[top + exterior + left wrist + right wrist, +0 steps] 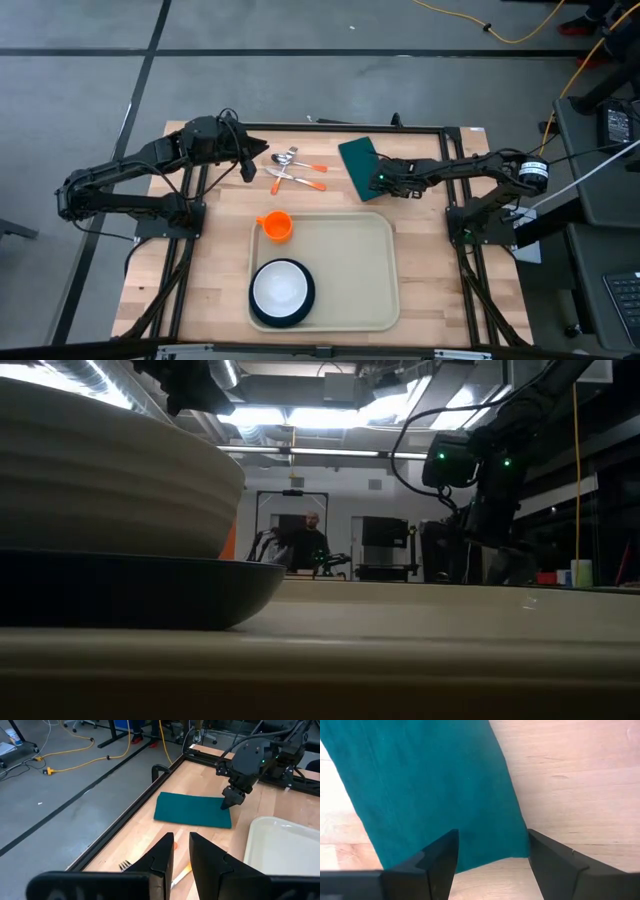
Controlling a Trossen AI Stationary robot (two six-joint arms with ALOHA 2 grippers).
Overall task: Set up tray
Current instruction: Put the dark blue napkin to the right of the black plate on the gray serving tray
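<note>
The beige tray (370,300) lies at the table's near middle. It carries a white bowl on a dark plate (281,292) and an orange cup (276,226). A dark green napkin (357,160) lies flat on the wood beyond the tray. My right gripper (491,834) points steeply down over the napkin's near end, partly open, its fingers spanning that end's corner (520,851). My left gripper (181,850) hovers above the orange-handled cutlery (297,172), with a narrow gap between its fingers and nothing in it. My right gripper comes from above at the napkin's near end (226,816), with its fingers (231,800) spread across the cloth. Whether the fingertips touch the cloth I cannot tell. The napkin lies flat on the table.
A black frame (300,126) runs along the table's edges. Bare wood lies between the napkin and the tray's far rim (340,214). In the low view the bowl and plate (110,510) fill the left side, and a person stands in the room behind.
</note>
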